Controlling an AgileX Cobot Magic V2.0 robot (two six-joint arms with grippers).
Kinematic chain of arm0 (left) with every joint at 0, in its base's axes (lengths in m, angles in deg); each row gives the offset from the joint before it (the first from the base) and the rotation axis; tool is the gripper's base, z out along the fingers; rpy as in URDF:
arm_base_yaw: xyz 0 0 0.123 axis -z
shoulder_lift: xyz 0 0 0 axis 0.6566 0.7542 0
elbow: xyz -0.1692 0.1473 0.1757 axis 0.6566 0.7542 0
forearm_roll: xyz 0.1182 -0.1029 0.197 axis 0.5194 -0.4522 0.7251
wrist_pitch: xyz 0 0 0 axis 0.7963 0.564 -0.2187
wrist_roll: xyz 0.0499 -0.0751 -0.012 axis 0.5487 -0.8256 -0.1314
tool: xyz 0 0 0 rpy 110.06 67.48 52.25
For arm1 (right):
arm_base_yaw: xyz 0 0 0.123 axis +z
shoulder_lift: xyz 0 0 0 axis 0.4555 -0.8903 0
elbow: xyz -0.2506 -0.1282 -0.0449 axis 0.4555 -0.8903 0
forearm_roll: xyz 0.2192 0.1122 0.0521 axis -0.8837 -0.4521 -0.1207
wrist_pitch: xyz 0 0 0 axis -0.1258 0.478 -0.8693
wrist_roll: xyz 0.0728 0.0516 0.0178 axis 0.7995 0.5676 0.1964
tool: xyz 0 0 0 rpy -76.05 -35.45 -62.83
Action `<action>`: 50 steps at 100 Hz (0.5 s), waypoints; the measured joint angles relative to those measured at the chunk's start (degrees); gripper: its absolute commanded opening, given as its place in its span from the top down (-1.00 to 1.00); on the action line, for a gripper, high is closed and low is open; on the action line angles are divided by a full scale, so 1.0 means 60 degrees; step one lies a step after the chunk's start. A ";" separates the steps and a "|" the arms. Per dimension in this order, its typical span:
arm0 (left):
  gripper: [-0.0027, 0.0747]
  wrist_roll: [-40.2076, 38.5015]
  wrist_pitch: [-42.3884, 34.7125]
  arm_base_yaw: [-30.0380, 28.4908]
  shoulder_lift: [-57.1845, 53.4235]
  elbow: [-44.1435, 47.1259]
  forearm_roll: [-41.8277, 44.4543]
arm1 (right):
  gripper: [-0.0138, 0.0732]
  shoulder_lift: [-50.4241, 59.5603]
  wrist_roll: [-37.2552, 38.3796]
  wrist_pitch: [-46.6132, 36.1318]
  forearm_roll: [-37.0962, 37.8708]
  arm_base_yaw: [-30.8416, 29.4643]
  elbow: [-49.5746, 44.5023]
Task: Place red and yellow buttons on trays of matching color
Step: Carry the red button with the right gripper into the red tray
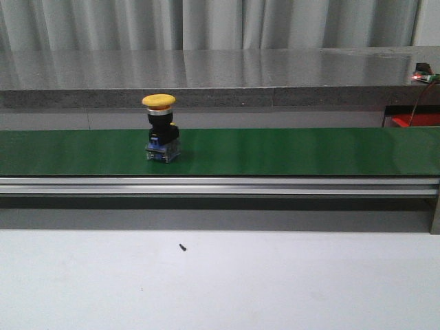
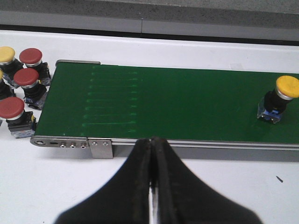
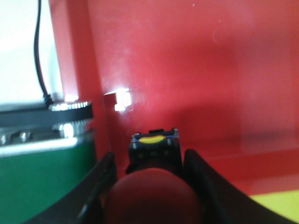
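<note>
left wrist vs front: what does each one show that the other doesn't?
Left wrist only: the left gripper, shut and empty, and a cluster of red buttons plus a second yellow one on the white table off the belt's end. Front only: a red object at far right. Both: the green conveyor belt with one yellow button upright on it.

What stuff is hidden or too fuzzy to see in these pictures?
- Front view: both arms out of frame; the tiny dark speck on the white table is too small to identify.
- Left wrist view: the pile of red and yellow push buttons is cut off by the edge.
- Right wrist view: the red-capped push button between the right gripper's fingers is blurred; the yellow tray barely shows.
</note>
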 measured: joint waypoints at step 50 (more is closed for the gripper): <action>0.98 0.0000 0.0000 0.0000 0.0000 0.0000 0.0000 | -0.44 -0.1571 -0.0018 0.0458 -0.0074 0.0000 0.1044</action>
